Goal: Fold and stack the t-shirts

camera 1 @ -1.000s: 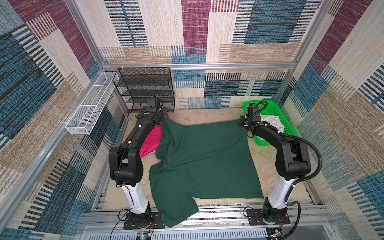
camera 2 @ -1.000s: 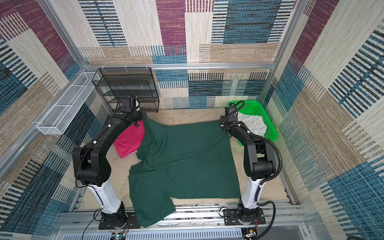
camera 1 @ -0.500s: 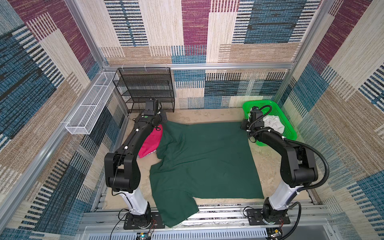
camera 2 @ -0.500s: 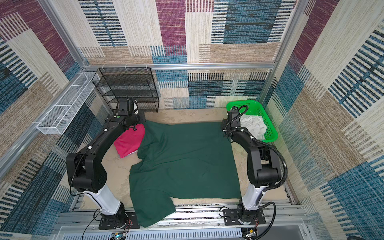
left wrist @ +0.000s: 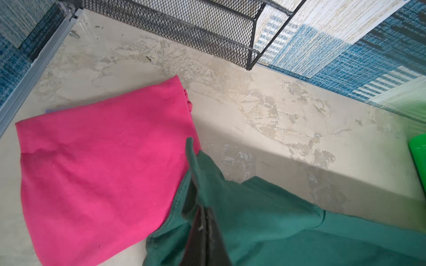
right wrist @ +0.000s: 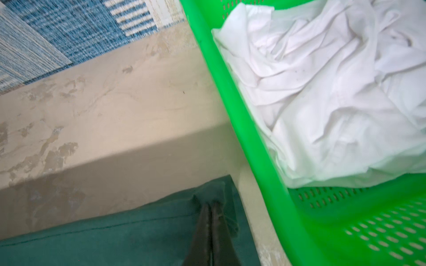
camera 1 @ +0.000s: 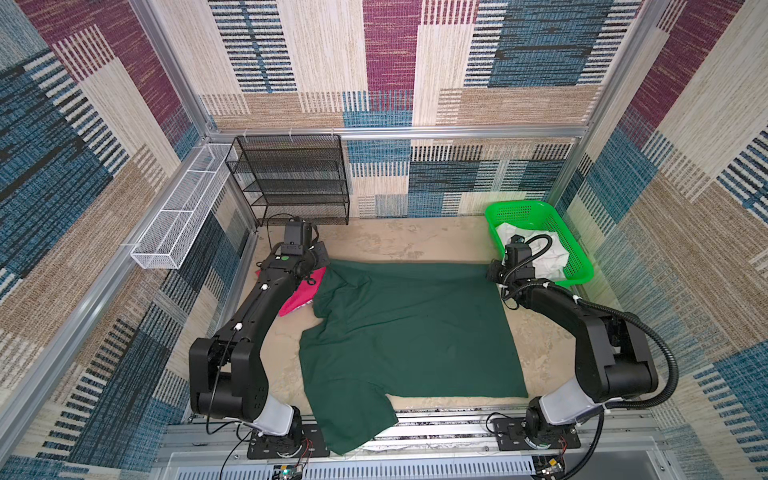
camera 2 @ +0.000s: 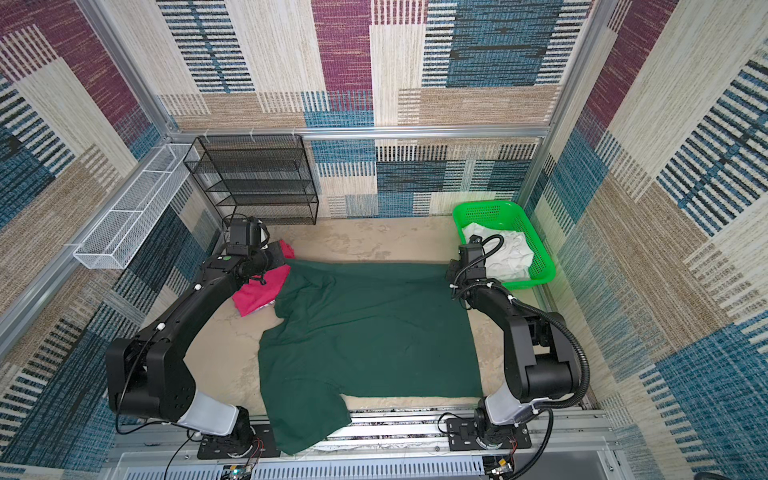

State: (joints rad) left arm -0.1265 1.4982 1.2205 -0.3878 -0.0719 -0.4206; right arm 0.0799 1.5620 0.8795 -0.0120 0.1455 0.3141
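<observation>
Patchwork-walled cell, beige table (camera 1: 415, 243) with two shirts on it
Across the middle lies the dark green t-shirt (camera 1: 407, 332), spread flat, one sleeve over the near edge; the green basket (camera 1: 579, 270) of white cloth (camera 1: 548, 257) stands far right; the pink t-shirt (left wrist: 103, 165) lies far left, partly under the green one; left gripper (left wrist: 202, 209) and right gripper (right wrist: 210, 205) each pinch a far corner of the green shirt

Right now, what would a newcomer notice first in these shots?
The big dark green t-shirt spread across the middle of the table, one flap hanging over the near edge, its far corners pinched by the left end effector and the right end effector. Then the folded pink t-shirt at its far-left corner, and the bright green basket holding crumpled white cloth at far right.
</observation>
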